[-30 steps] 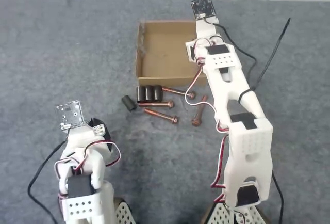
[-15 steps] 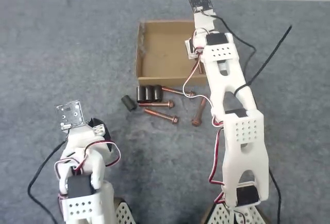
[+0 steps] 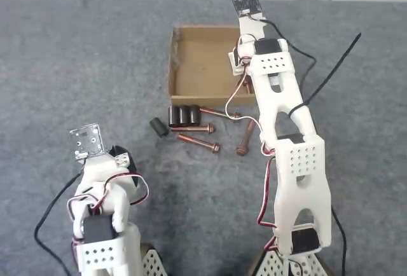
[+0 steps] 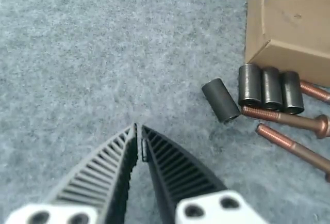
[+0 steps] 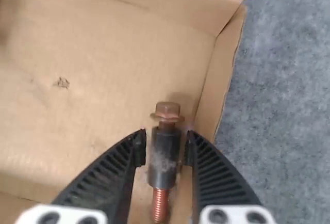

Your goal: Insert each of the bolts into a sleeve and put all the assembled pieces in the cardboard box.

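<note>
My right gripper [image 5: 165, 133] hangs inside the cardboard box [image 5: 103, 69] by its side wall, part open around a dark sleeve [image 5: 165, 154] with a copper bolt [image 5: 166, 111] through it. From above, that arm [image 3: 270, 72] stretches over the box's [image 3: 197, 60] right edge. Three dark sleeves [image 3: 183, 115] stand side by side just in front of the box, and one loose sleeve [image 3: 158, 126] lies to their left. Several copper bolts [image 3: 198, 142] lie beside them. My left gripper [image 4: 139, 128] is shut and empty over bare carpet, short of the loose sleeve [image 4: 220, 99].
Grey carpet [image 3: 82, 66] covers the whole table, with free room left of the box and between the two arms. A black cable [image 3: 331, 79] runs along the right arm's side.
The right arm has barely moved during the last second, but its gripper has opened around the assembled piece. The left arm and the loose parts have not moved.
</note>
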Action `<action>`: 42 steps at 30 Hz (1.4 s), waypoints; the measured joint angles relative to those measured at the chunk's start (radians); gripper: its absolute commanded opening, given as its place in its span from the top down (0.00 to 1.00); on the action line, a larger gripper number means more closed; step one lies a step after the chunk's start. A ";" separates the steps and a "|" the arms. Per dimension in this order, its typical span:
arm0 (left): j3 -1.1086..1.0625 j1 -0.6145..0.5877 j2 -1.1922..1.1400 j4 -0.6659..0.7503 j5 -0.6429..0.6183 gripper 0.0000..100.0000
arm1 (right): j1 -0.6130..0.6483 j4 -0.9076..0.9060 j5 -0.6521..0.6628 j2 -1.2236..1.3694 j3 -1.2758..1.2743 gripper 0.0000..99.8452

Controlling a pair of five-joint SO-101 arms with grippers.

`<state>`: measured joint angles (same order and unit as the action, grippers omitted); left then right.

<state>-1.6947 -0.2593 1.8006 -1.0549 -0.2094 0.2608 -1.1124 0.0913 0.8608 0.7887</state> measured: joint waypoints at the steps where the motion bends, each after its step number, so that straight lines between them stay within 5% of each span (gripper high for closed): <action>1: 0.000 0.000 0.000 0.000 0.000 0.99 | 0.000 0.000 0.000 0.000 0.005 0.94; 10: 0.000 0.000 0.000 0.000 0.000 0.99 | -0.003 -0.095 -0.002 0.000 0.153 0.95; 24: 0.000 0.000 0.000 0.000 0.000 0.99 | 0.124 -0.621 -0.098 -0.006 0.470 0.97; 42: 0.000 0.000 0.000 0.000 0.000 0.99 | 0.157 -0.641 -0.164 -0.026 0.477 0.99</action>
<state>-1.6947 -0.2593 1.8006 -1.0549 -0.2094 0.4173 -1.7538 -0.0729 0.8347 1.2658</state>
